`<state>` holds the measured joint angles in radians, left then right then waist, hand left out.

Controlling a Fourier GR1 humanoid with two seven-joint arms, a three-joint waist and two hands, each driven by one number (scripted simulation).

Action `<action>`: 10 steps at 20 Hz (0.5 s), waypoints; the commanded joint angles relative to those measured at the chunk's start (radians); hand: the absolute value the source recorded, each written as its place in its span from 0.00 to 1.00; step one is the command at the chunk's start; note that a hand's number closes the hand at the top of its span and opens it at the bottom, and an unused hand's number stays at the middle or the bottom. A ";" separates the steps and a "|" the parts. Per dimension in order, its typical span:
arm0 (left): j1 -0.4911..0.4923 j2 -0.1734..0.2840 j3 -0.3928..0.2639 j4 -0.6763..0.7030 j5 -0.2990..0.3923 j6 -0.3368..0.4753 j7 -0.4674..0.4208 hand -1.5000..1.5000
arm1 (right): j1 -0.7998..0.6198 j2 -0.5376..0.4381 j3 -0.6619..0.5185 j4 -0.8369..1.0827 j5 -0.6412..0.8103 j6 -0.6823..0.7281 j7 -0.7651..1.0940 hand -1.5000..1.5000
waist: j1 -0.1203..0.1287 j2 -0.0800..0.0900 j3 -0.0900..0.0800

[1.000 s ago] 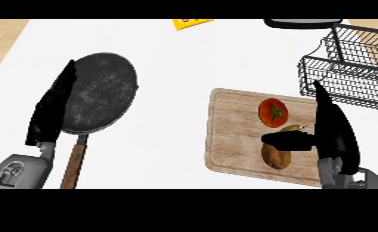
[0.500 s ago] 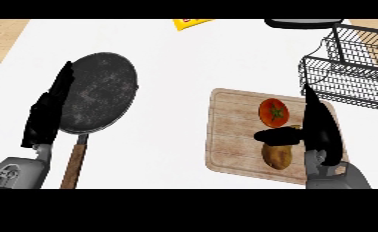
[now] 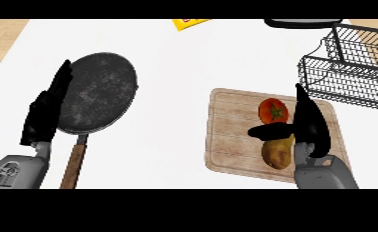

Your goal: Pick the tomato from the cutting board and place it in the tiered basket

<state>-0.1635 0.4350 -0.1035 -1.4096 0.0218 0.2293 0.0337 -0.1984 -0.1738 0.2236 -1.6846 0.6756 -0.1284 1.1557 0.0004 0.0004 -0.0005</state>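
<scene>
At the far left I see my left hand [image 3: 46,113] open, fingers straight and pointing up the view, lying along the left rim of the pan [image 3: 97,92] and holding nothing. The pan is dark and round, sitting on the white tabletop [image 3: 221,56], with its wooden handle [image 3: 72,166] running down toward the lower edge. Up near the top edge there is a yellow item [image 3: 190,22], mostly cut off, so I can't tell what it is. Right of centre sits the wooden board [image 3: 230,126], and on it I see the tomato [image 3: 274,110] toward the upper right, with a pear [image 3: 276,152] just below it. My right hand [image 3: 310,121] is over the board's right part, fingers straight and pointing up, thumb [image 3: 267,131] stuck out to the left between tomato and pear. It is open and has hold of nothing; the fingers stand just beside the tomato's right edge. At the upper right I see the wire basket [image 3: 339,71], apart from the board
</scene>
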 commanded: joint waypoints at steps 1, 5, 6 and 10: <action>-0.023 0.005 0.010 -0.026 -0.010 -0.027 0.062 0.50 | -0.040 0.019 -0.056 0.032 -0.019 0.059 0.112 0.00 | 0.001 -0.001 0.000; -0.003 -0.030 0.034 0.018 -0.029 -0.031 -0.014 0.50 | -0.087 0.070 -0.090 0.137 -0.027 0.036 0.042 0.00 | 0.002 0.001 0.000; -0.014 -0.048 0.043 0.059 -0.025 -0.039 -0.049 0.50 | -0.063 0.059 -0.082 0.114 -0.024 0.067 0.043 0.00 | -0.001 0.000 0.000; 0.014 -0.039 0.042 -0.038 -0.047 -0.048 0.026 0.50 | -0.087 0.088 -0.114 0.192 -0.060 0.086 -0.006 1.00 | 0.003 -0.001 0.001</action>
<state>-0.1553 0.3997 -0.0737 -1.4167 -0.0148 0.1977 0.0377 -0.2651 -0.1066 0.1251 -1.5237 0.6413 -0.0948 1.0871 0.0030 0.0003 -0.0002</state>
